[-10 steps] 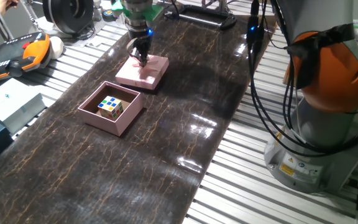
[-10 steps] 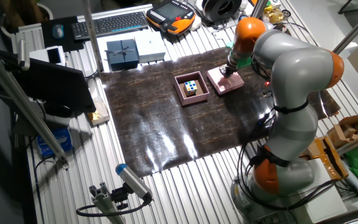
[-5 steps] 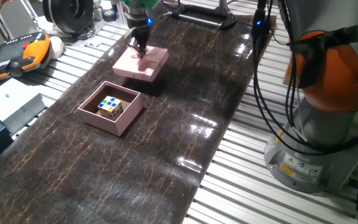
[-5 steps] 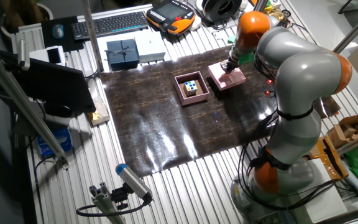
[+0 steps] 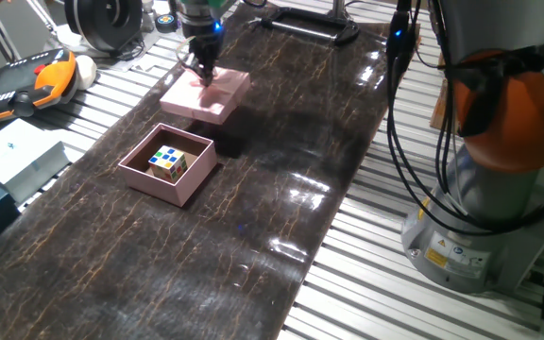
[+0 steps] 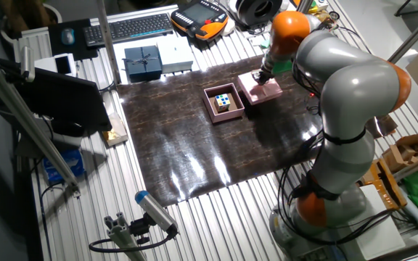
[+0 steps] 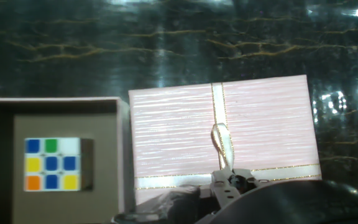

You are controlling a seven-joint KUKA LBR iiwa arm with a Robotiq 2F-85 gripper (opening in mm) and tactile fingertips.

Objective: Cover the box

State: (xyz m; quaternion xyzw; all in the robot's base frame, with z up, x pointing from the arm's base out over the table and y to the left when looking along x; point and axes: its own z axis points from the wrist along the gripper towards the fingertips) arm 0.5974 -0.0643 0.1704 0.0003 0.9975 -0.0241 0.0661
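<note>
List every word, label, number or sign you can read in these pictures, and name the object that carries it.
No text can be read.
Yellow warning sticker on the grey robot base: too small to read.
White flat box: small blue mark, illegible.
Pale-pink ribboned lid and colourful puzzle cube: no writing.

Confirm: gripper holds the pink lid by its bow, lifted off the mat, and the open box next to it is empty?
Not empty. The box holds a colour puzzle cube, clear in the hand view and one fixed view. The rest stands: the gripper holds the pink lid by its bow, lifted off the mat beside the open box.
</note>
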